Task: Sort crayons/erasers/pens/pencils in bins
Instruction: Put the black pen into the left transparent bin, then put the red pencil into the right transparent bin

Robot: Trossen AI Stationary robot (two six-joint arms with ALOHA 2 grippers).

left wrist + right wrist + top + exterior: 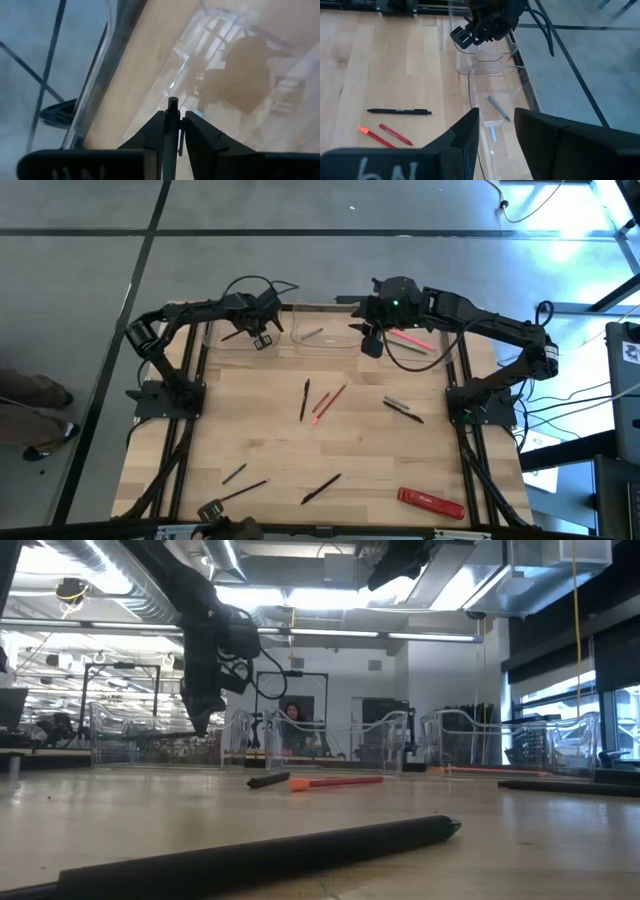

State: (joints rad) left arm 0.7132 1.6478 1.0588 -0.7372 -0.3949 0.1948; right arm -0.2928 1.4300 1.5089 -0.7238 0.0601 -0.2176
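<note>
My left gripper [262,332] hangs over the left bin [225,345] at the table's far edge, shut on a thin black pen [172,116]. A black stick [236,335] shows in that bin in the high view; whether it is the held pen, I cannot tell. My right gripper [370,342] stands open and empty, high over the middle bin [490,95], which holds a grey stick [498,108]. The right bin [425,350] holds a pink-red stick [410,340]. My left gripper has the black pen between its two fingers [152,132], one on each side. The pen lies across the fingers, and its end [172,104] sticks out to one side of them. The fingers slant down over the bin, and the pen is clear of the bin's floor.
Loose on the wood lie a black pen [305,400], red and orange sticks [328,404], a grey and a black stick [402,408], black pens near the front [245,488] [321,488], and a flat red bar [430,502]. A person's shoes [40,425] are at the left.
</note>
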